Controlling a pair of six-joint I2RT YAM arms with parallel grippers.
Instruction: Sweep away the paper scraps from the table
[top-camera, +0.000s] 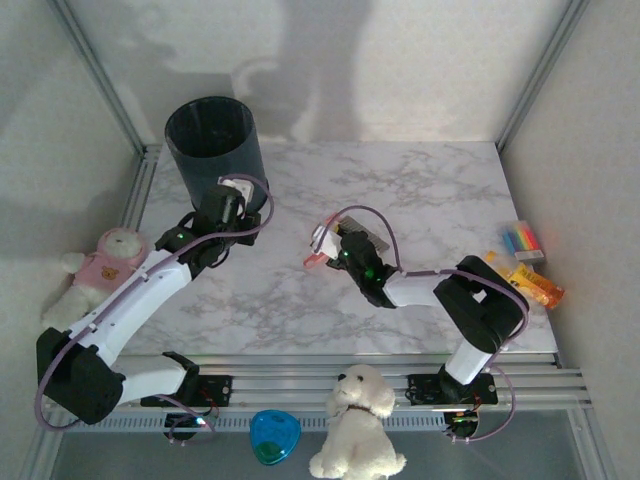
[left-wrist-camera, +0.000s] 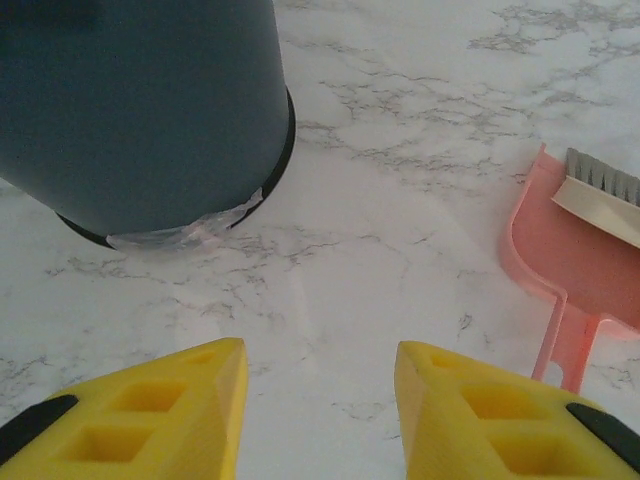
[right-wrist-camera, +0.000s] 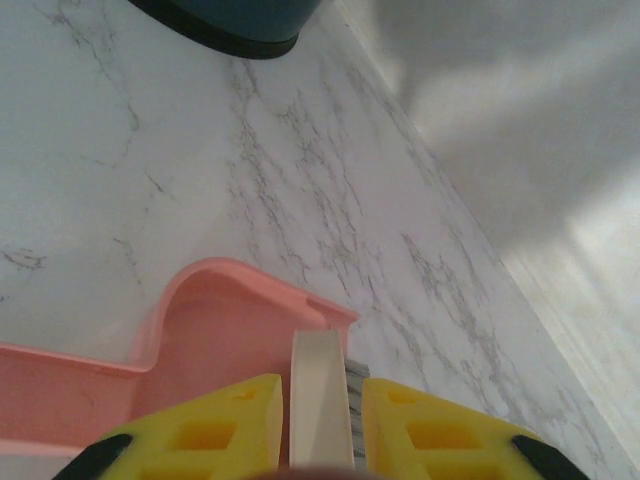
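Your left gripper (left-wrist-camera: 318, 400) hovers by the dark bin (left-wrist-camera: 140, 100), fingers apart; your right gripper (right-wrist-camera: 322, 402) clamps the brush (right-wrist-camera: 320, 365) over the pink dustpan (right-wrist-camera: 205, 340).

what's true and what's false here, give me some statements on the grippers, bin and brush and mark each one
1. The right gripper is shut on the brush. True.
2. The left gripper holds the pink dustpan. False: its fingers stand apart over bare table, with nothing between them.
3. The dark bin stands upright near the table's far left corner. True.
4. The brush lies inside the bin. False: it is at the pink dustpan, gripped by its handle.
5. The striped block sits by the table's left edge. False: it is by the right edge.
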